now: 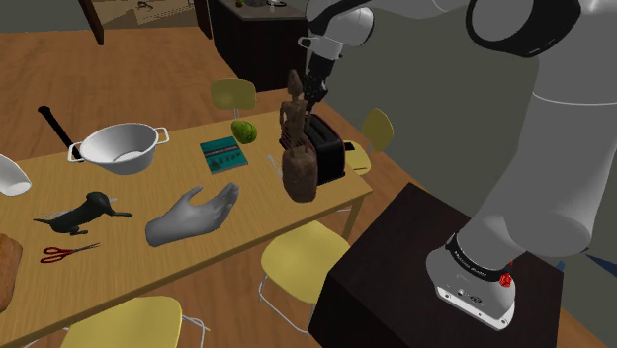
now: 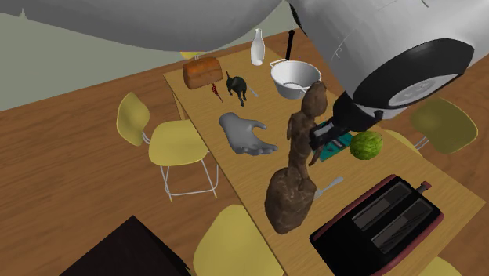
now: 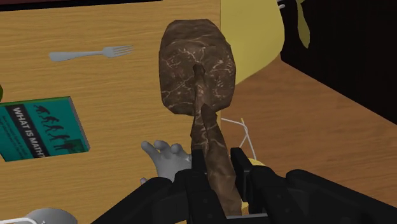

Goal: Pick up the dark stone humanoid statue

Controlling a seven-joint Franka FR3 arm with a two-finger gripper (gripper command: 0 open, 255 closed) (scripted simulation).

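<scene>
Jaws clasp the brown statue [image 3: 194,70] at the wooden table [image 3: 114,25] edge.

Three close views over one table [image 1: 183,178]

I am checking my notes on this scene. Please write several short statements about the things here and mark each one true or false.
1. The tool is shut on the brown statue. True.
2. The toaster is white. False: it is black.
3. A fork lies on the table. True.
4. The scissors have blue handles. False: the handles are red.
</scene>
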